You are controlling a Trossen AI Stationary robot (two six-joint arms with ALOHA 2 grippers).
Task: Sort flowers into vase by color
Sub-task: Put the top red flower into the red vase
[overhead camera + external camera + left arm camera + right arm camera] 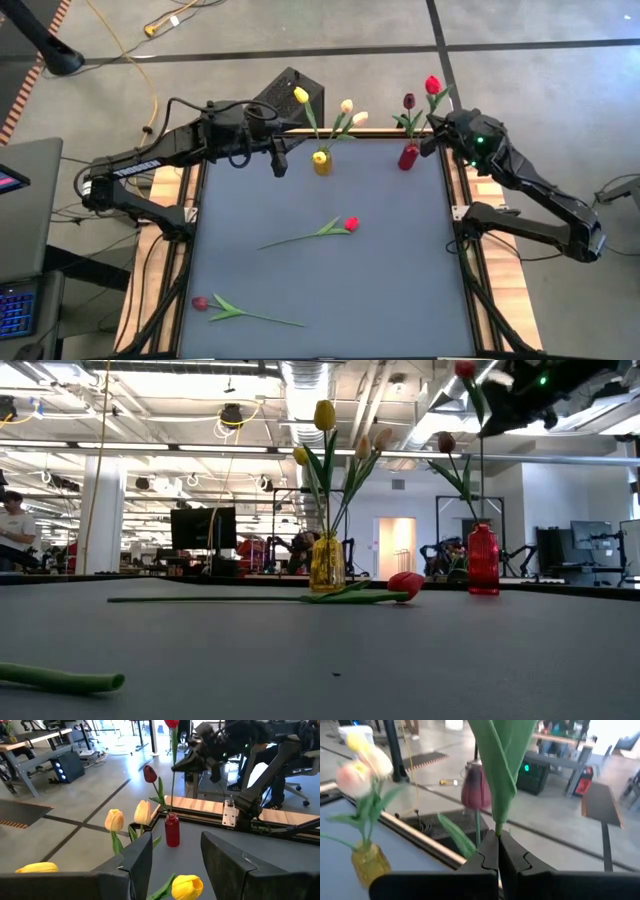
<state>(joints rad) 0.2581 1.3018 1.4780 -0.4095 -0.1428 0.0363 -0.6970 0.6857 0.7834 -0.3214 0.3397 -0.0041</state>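
Observation:
A red vase [408,157] at the table's far edge holds a dark red tulip [408,101] and a red tulip [432,85]; my right gripper [433,135] is shut on the red tulip's stem above the vase. To its left a yellow vase [321,162] holds yellow and cream tulips [346,106]. My left gripper [281,165] hovers open just left of the yellow vase, with nothing between its fingers. A red tulip [350,224] and a dark red tulip [200,302] lie flat on the table. My right gripper pinches the red tulip's stem [498,826] between its two fingers, at the foot of a leaf and below the head. The fingers [487,852] come about level from the table's far right corner and lie across the stem. The stem stands upright, its lower end in the red vase's neck [172,816].
The dark mat [320,280] has free room between and around the two lying tulips. Wooden rails [455,190] and the arm bases flank the mat. A black box [285,90] sits beyond the far edge behind the yellow vase.

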